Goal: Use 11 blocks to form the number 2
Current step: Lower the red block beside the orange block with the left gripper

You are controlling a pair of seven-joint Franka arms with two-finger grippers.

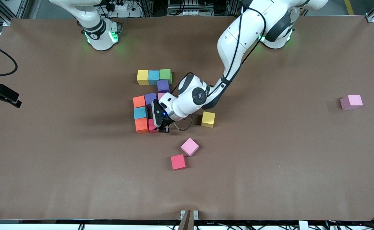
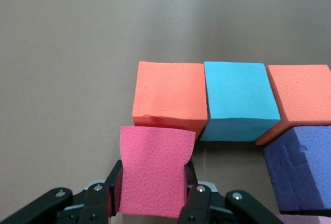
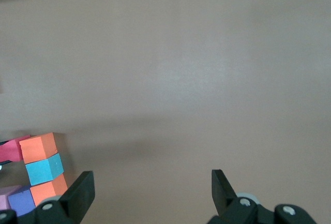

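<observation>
We are seeing the left gripper [image 1: 163, 128] down at the table [image 1: 62, 159] near its middle, its jaws closed tight on a red block [image 2: 154, 171]. The foam is pinched in at the sides between the black fingers [image 2: 194, 203]. That block is sitting just beside an orange block [image 1: 141, 125], at the near end of the number 2 [image 1: 151, 99], on the side toward the left arm's end.

The figure is lying partly built. Farthest from the front camera, a yellow block [image 1: 142, 77], a blue block [image 1: 153, 77] and a green block [image 1: 165, 76] are forming a row. A purple block [image 1: 163, 86] is sitting just nearer, under the green one. Next we are seeing a row with a second orange block [image 1: 139, 101], a second purple block [image 1: 150, 99] and a pink one mostly hidden by the wrist. A second blue block [image 1: 140, 112] is joining this row to the near orange block.

Loose blocks are lying apart: a yellow one [image 1: 208, 119] beside the left wrist, a pink one [image 1: 189, 147] and a red one [image 1: 178, 162] nearer the front edge, and another pink one [image 1: 351, 102] toward the left arm's end of the table.

The right gripper [image 3: 150, 193] is waiting with its jaws spread wide and nothing between them, over bare table toward the right arm's end.
</observation>
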